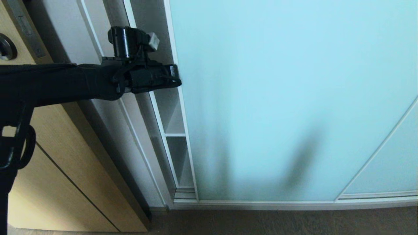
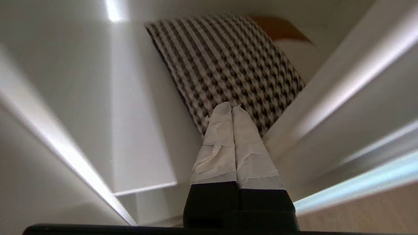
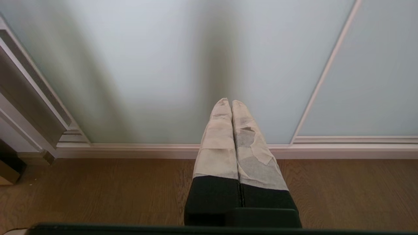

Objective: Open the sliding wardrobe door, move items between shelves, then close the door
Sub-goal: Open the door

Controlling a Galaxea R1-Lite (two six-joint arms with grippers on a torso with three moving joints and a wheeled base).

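Observation:
The sliding wardrobe door (image 1: 294, 98) of pale aqua glass stands open by a narrow gap at its left edge. My left gripper (image 1: 174, 75) reaches into that gap, level with the door's frame, shut and empty. In the left wrist view its taped fingers (image 2: 225, 137) press together and point at the houndstooth cushion (image 2: 228, 62), which lies inside between white walls, a rust-brown patch at its far corner. White shelves (image 1: 175, 134) show in the gap lower down. My right gripper (image 3: 231, 101) hangs shut and empty in front of the door, well above its foot (image 3: 163, 65).
A tan wood-grain door (image 1: 65, 182) with a dark round handle (image 1: 6, 47) stands to the left of the wardrobe. A second aqua panel (image 1: 392, 163) overlaps at the lower right. The white bottom track (image 1: 294, 204) meets the wood floor (image 3: 98, 189).

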